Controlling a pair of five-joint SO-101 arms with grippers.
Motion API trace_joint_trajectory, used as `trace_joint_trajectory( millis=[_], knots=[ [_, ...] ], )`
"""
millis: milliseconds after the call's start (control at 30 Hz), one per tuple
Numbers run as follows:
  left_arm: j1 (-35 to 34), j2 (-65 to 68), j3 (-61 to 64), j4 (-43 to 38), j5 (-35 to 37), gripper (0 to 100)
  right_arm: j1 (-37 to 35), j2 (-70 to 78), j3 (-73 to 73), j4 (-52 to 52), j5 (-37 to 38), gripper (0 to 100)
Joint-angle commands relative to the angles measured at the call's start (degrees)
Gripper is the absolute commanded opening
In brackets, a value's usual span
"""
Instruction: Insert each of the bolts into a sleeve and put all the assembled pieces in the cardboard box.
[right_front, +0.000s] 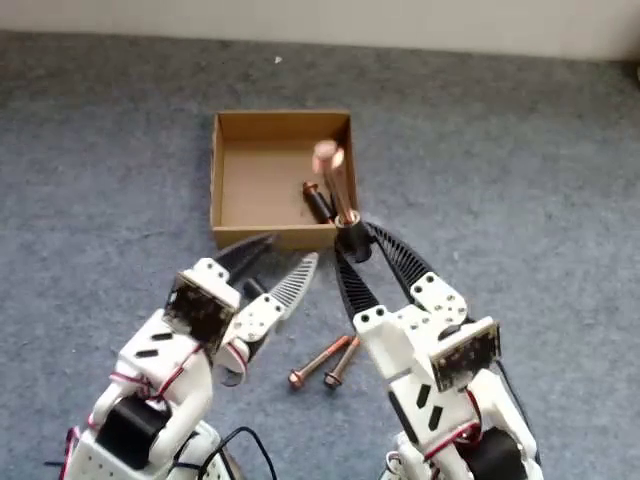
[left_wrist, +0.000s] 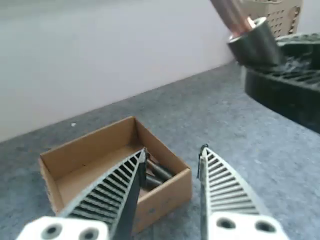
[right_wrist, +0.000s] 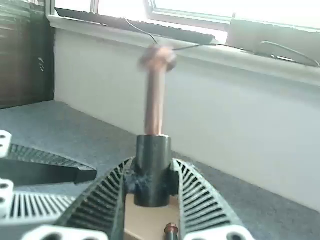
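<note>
**Right gripper holds a bolted sleeve at the box corner; left gripper open and empty**

The left gripper (right_front: 292, 248) (left_wrist: 174, 149) sits just in front of the near wall of the cardboard box (right_front: 216, 180) (left_wrist: 50, 172). Its jaws are spread fairly wide with nothing between them, and both tips point at that wall. The left arm is folded low, its wrist angled up toward the box.

Inside the box, against its right wall, lie two assembled pieces (right_front: 317, 202) (left_wrist: 157, 172), dark sleeves with bolts in them. The left part of the box floor is bare cardboard.

Two loose bolts lie on the grey carpet (right_front: 520, 180) well in front of the box, between the two arms. The left bolt (right_front: 320, 360) and the right bolt (right_front: 343, 365) lie side by side, their tips almost touching, both slanting up toward the box's near right corner.

The right gripper (right_front: 355, 238) (right_wrist: 152, 170) is at that near right corner. Its jaws are clamped on a black sleeve (right_front: 352, 240) (left_wrist: 252, 45) (right_wrist: 152, 170), one finger on either side. A copper bolt (right_front: 335, 185) (left_wrist: 230, 12) (right_wrist: 155, 107) stands in the sleeve, head uppermost, its shank leaning over the right part of the box. The right arm stretches forward from the table's near edge. Open carpet lies to the right of the box and beyond it.
</note>
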Motion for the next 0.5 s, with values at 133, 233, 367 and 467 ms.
trace_joint_trajectory(
  millis=[133,233,367,467],
  knots=[
    [-8.75,0.40,-1.80,-2.46,3.43,19,0.13,-0.84,-3.56,-1.89,-0.53,0.5],
    [-12.53,0.40,-0.40,-6.24,7.74,19,-2.24,-0.84,-3.47,-1.63,-0.53,0.5],
    [-15.96,0.40,1.27,-9.76,10.46,19,-4.35,-0.84,-2.15,-0.48,-0.44,0.5],
    [-17.01,0.40,0.84,-10.20,10.11,19,-4.18,-0.66,1.63,-0.48,-0.18,0.5]
  ],
)
